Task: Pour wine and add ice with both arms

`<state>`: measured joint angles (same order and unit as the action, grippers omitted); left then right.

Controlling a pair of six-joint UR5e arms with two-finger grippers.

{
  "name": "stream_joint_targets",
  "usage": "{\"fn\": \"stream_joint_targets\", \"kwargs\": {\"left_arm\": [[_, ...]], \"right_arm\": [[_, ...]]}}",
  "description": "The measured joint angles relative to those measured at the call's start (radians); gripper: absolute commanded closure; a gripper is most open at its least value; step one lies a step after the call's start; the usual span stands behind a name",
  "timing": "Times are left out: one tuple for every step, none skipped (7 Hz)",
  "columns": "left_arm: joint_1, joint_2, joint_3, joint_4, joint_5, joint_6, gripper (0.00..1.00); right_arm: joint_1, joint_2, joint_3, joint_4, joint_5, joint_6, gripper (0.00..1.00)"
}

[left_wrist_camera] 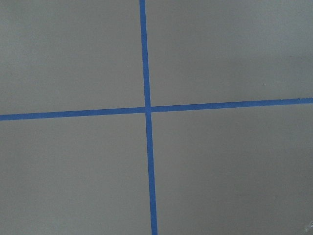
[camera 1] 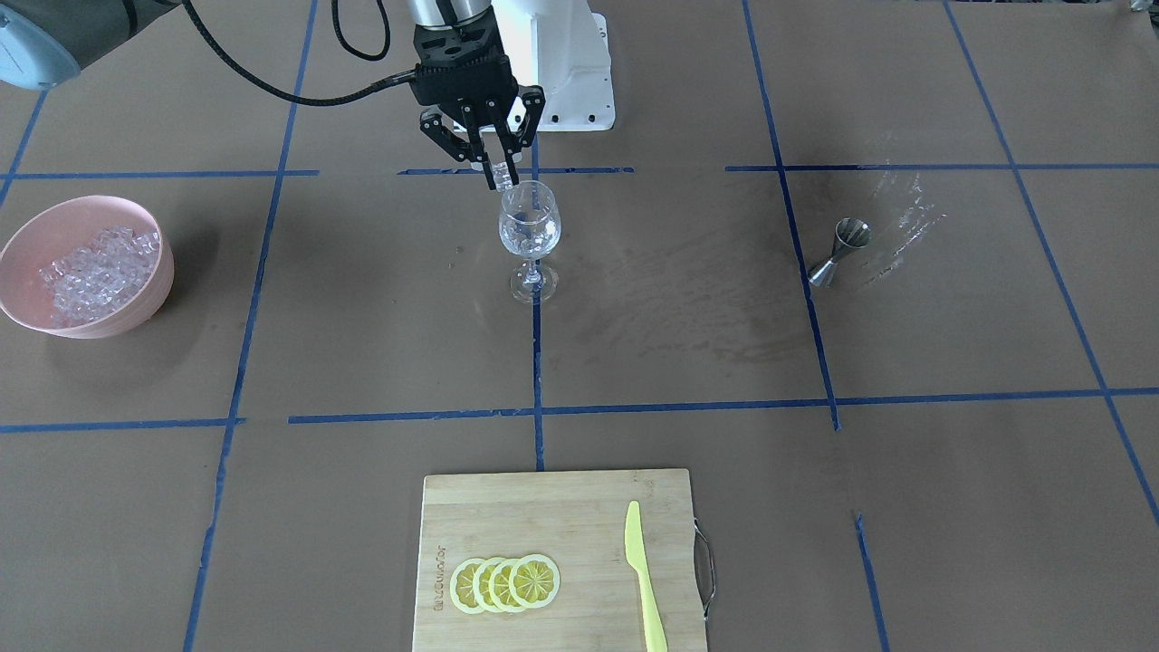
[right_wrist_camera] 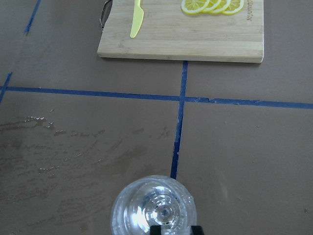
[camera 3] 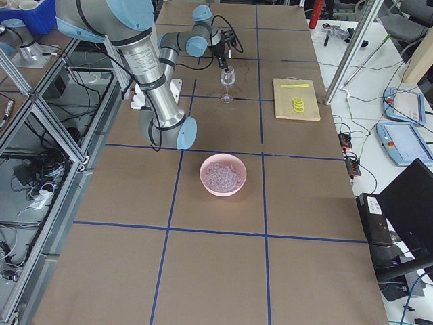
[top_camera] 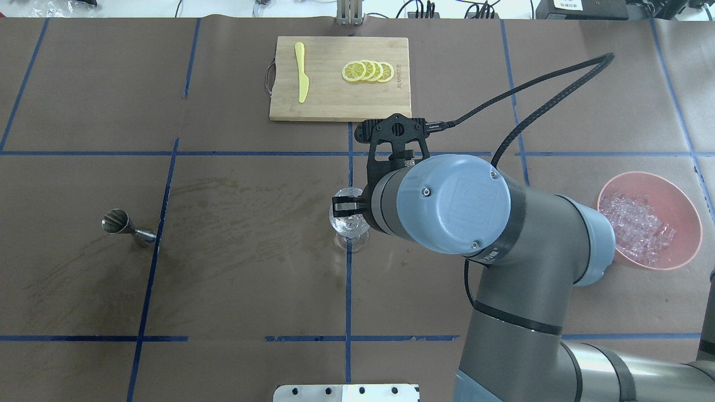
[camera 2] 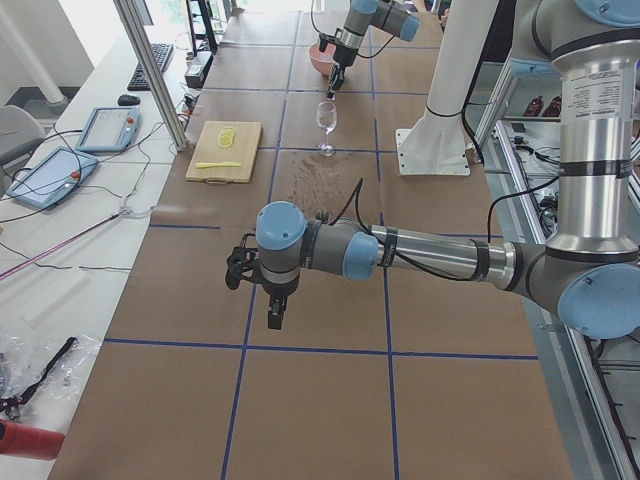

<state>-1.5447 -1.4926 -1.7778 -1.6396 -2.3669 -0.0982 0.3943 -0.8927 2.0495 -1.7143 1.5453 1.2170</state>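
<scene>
A clear wine glass (camera 1: pixel 530 226) stands upright at the table's middle, with clear ice in its bowl; it also shows in the overhead view (top_camera: pixel 349 223) and from above in the right wrist view (right_wrist_camera: pixel 154 208). My right gripper (camera 1: pixel 498 172) points down just over the glass's rim, shut on a small clear ice cube (camera 1: pixel 502 176). A pink bowl (camera 1: pixel 154 290) full of ice (camera 1: pixel 95 272) sits on my right side. My left gripper (camera 2: pixel 273 318) hangs over bare table far from the glass; I cannot tell whether it is open or shut.
A steel jigger (camera 1: pixel 838 252) stands upright on my left, beside wet smears. A bamboo cutting board (camera 1: pixel 552 516) at the far edge carries lemon slices (camera 1: pixel 507 584) and a yellow knife (camera 1: pixel 643 580). The white arm base (camera 1: pixel 570 63) stands behind the glass.
</scene>
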Motion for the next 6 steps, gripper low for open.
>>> {"fn": "stream_joint_targets", "kwargs": {"left_arm": [[0.0,0.0,0.0,0.0,0.0,0.0,0.0],[0.0,0.0,0.0,0.0,0.0,0.0,0.0],[0.0,0.0,0.0,0.0,0.0,0.0,0.0],[0.0,0.0,0.0,0.0,0.0,0.0,0.0],[0.0,0.0,0.001,0.0,0.0,0.0,0.0],[0.0,0.0,0.001,0.0,0.0,0.0,0.0]], "right_arm": [[-0.006,0.011,-0.006,0.0,-0.008,0.001,0.97],[-0.008,0.019,-0.01,-0.001,-0.011,0.001,0.98],[-0.009,0.023,-0.015,0.0,-0.019,0.001,0.98],[-0.009,0.025,-0.023,0.002,-0.034,0.0,0.95],[-0.009,0.027,-0.031,0.003,-0.045,0.0,0.93],[-0.009,0.033,-0.035,0.004,-0.049,0.0,0.9]]}}
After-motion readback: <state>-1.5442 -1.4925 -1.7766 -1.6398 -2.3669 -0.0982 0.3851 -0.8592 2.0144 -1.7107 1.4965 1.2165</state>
